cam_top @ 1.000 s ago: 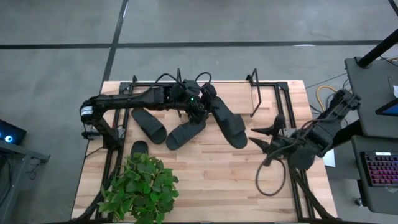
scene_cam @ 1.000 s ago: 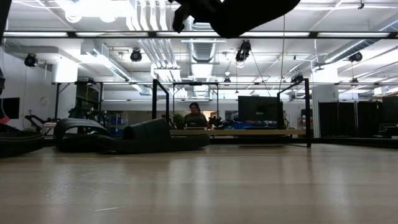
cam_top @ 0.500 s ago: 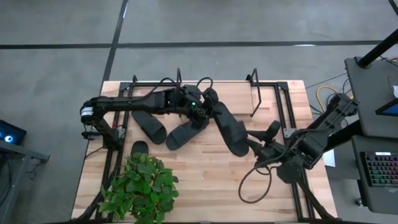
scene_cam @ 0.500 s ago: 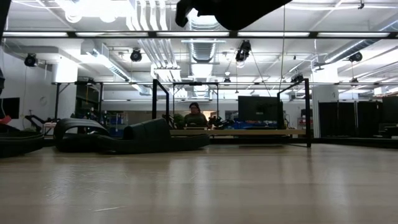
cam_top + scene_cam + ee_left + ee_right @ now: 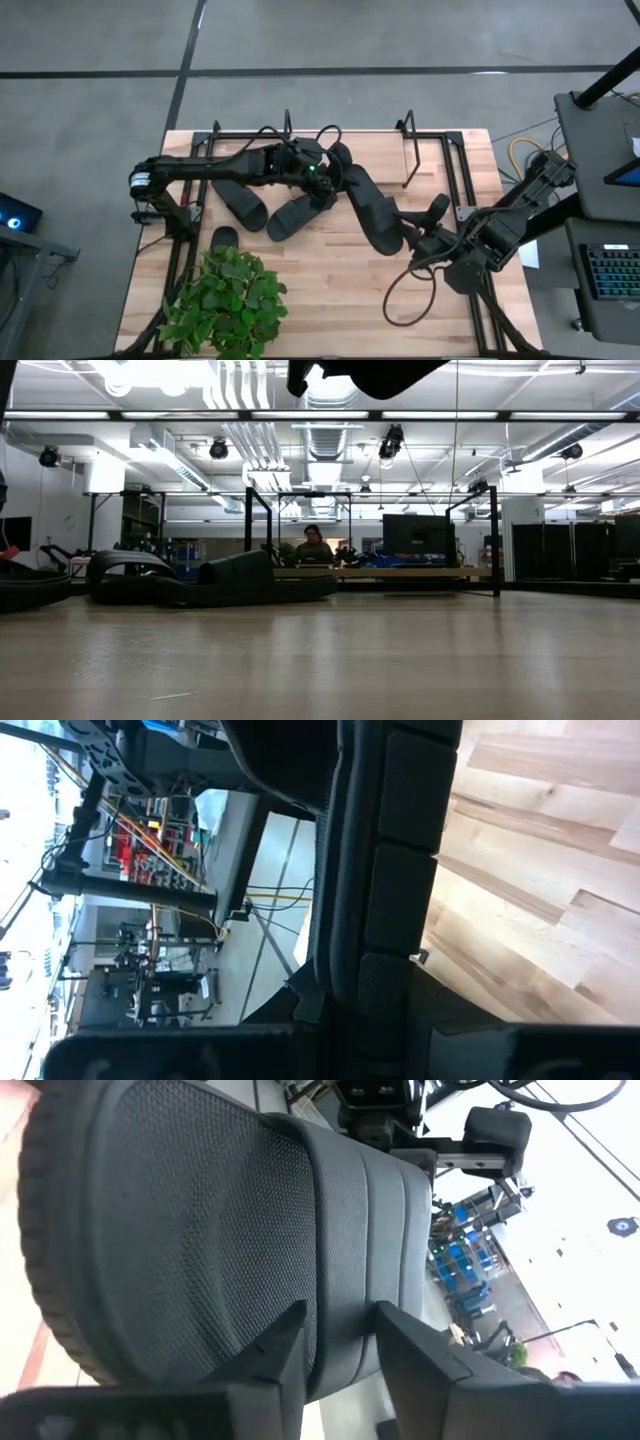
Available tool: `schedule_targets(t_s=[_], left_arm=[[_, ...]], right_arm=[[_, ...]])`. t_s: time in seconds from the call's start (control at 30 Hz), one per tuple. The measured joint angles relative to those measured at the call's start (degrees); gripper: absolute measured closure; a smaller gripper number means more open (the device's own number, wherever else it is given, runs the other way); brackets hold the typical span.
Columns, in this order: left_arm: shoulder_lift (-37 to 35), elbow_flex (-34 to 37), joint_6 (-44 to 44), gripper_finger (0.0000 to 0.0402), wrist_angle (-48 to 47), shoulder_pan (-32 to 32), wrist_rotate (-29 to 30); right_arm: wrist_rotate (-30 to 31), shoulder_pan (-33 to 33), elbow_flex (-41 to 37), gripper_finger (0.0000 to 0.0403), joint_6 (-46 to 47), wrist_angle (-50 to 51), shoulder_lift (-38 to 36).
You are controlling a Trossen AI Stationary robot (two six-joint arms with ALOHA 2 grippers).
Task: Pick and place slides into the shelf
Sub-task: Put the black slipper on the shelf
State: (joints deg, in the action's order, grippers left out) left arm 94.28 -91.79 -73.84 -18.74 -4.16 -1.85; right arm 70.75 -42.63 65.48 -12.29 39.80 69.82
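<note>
My left gripper (image 5: 328,180) reaches over the table's middle and is shut on one black slide (image 5: 372,210). That slide also shows at the top of the low view as a dark shape (image 5: 370,372) above the table. My right gripper (image 5: 410,238) is open at this slide's near-right end. In the right wrist view its fingers (image 5: 282,1348) stand either side of the slide's strap (image 5: 372,1210). Two more slides (image 5: 240,202) (image 5: 297,216) lie flat on the table by the left arm. The shelf (image 5: 407,128) of thin black rods stands along the far edge. My left gripper holds the lifted slide by its far-left end (image 5: 345,178), coming roughly level from the table's left. The gripper's body hides how the fingers sit on it. The slide is clear of the table and runs slanting toward the near right. Whether my right gripper touches the slide, I cannot tell.
A potted green plant (image 5: 228,300) fills the near-left corner, with a small dark rounded thing (image 5: 224,238) at its far side. Black arm-mount frames run down both table sides. Bare wood (image 5: 330,290) lies near the front middle. A person (image 5: 314,545) sits beyond the table.
My right gripper has turned a little at the near-right end of the held slide, its arm and cable following. The left gripper has kept hold, and the slide has risen slightly in the low view.
</note>
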Motion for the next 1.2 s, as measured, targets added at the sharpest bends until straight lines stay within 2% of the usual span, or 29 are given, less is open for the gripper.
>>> schedule_targets(t_s=[0.13, 0.27, 0.43, 0.53, 0.73, 0.97, 1.2], left_arm=[[0.0, 0.0, 0.1, 0.0366, 0.0, 0.0, -0.1], [0.0, 0.0, 4.1, 0.0356, 0.0, 0.0, -0.3], [-0.2, 0.0, 12.4, 0.0281, -0.1, -0.7, -0.6], [-0.9, -0.1, 16.5, 0.0239, -0.9, -1.5, 1.8], [-4.3, -0.1, 21.4, 0.0185, -6.3, -2.9, 6.2], [-12.0, -0.1, 35.3, 0.0174, -10.5, -3.7, 6.8], [-19.0, 0.1, 48.7, 0.0174, -10.4, -3.7, 6.7]], right_arm=[[0.2, 0.0, 0.0, 0.0374, -0.2, 0.0, 0.0], [2.5, 0.0, 0.0, 0.0390, -0.2, 0.0, 0.0], [6.6, 0.0, -0.1, 0.0393, 0.1, 0.1, 0.0], [7.4, 0.2, -0.1, 0.0393, 0.1, 0.1, 0.0], [8.8, 0.4, -0.1, 0.0393, 1.3, 0.3, 0.0], [10.1, 2.5, -0.2, 0.0394, 2.1, 0.5, 0.0], [10.3, 9.4, -3.3, 0.0394, 5.8, 0.4, 0.0]])
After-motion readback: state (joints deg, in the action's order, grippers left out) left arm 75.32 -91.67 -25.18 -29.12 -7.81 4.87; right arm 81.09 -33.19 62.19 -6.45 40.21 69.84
